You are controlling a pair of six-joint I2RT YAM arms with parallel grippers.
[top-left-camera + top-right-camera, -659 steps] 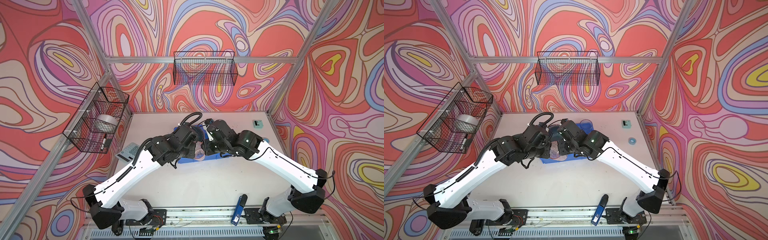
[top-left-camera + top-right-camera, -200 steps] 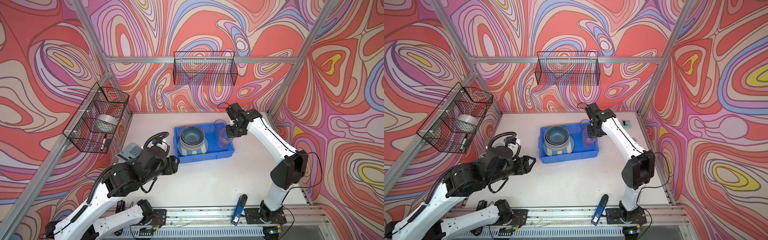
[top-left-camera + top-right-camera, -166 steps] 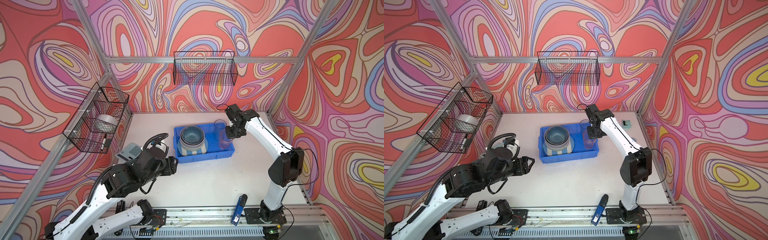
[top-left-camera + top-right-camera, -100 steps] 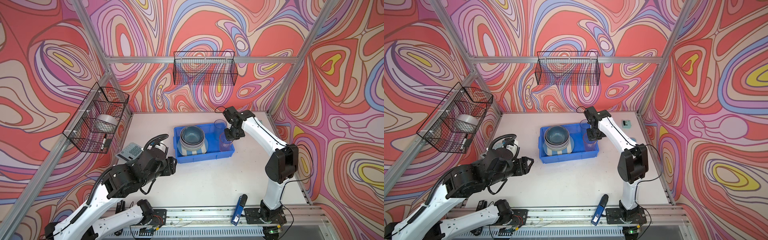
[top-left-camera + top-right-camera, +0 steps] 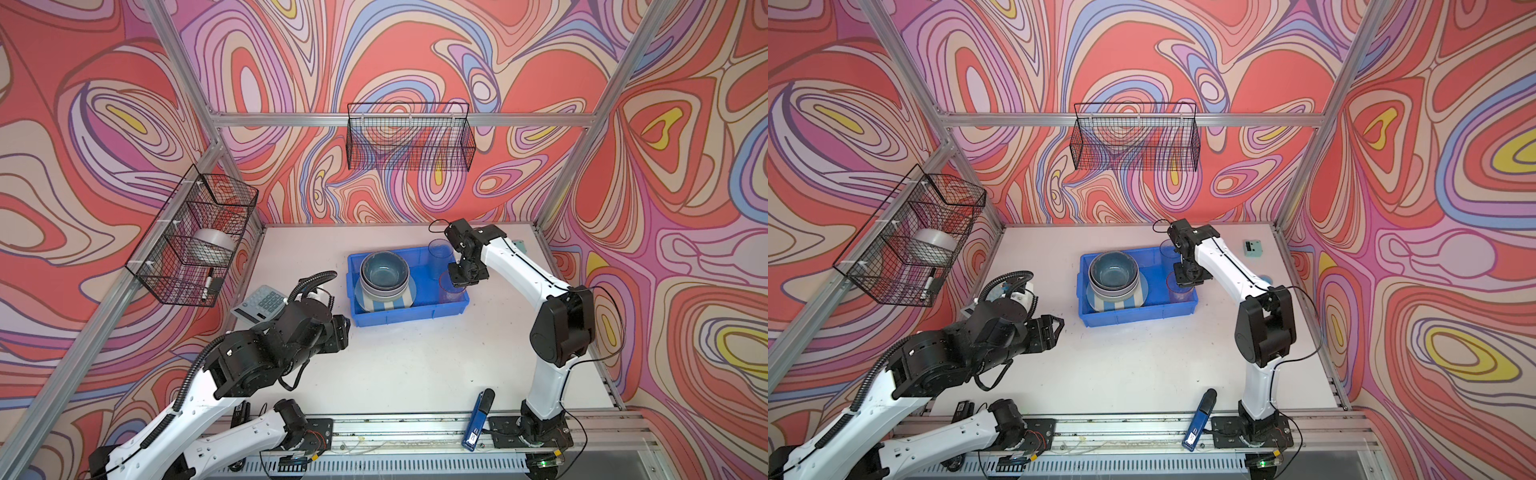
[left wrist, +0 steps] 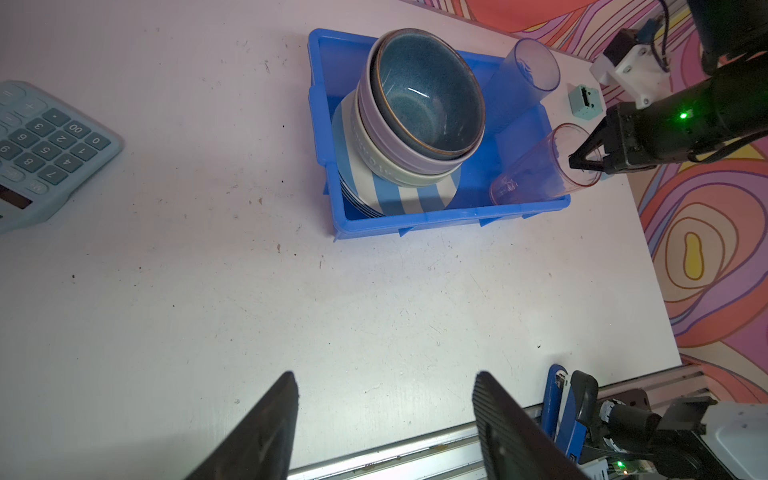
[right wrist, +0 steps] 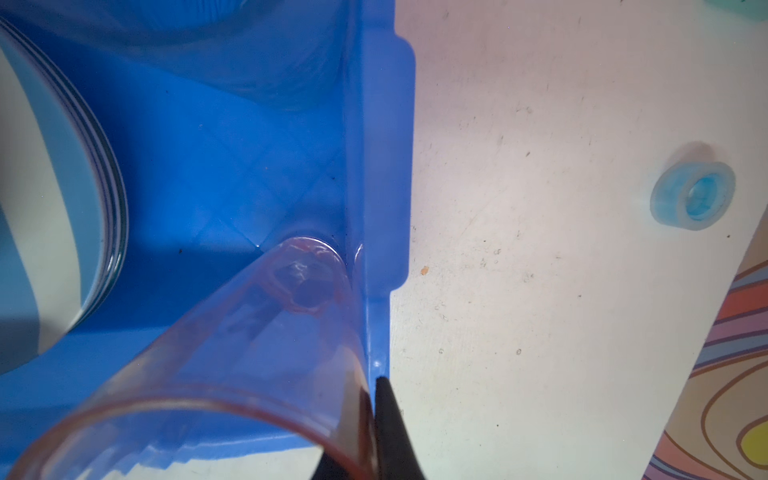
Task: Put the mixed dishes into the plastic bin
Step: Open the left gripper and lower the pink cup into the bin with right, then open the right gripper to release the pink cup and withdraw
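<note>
Finds left gripper (image 6: 384, 382) spread open and empty above the table (image 5: 415, 365). Counts striped plate (image 5: 386, 302), nested bowls (image 5: 384, 272) and grey-blue cup (image 6: 523, 79) already inside plastic bin (image 5: 399, 319). Sees right gripper (image 6: 575, 161) clamped on rim of pink cup (image 6: 536, 178), base apparently on bin floor; leaves, seemingly, only the release.

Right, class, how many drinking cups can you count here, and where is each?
2. The grey-blue cup stands in the back right corner of the blue bin; the pink cup is in its front right corner, rim pinched by the right gripper. No others show.
</note>
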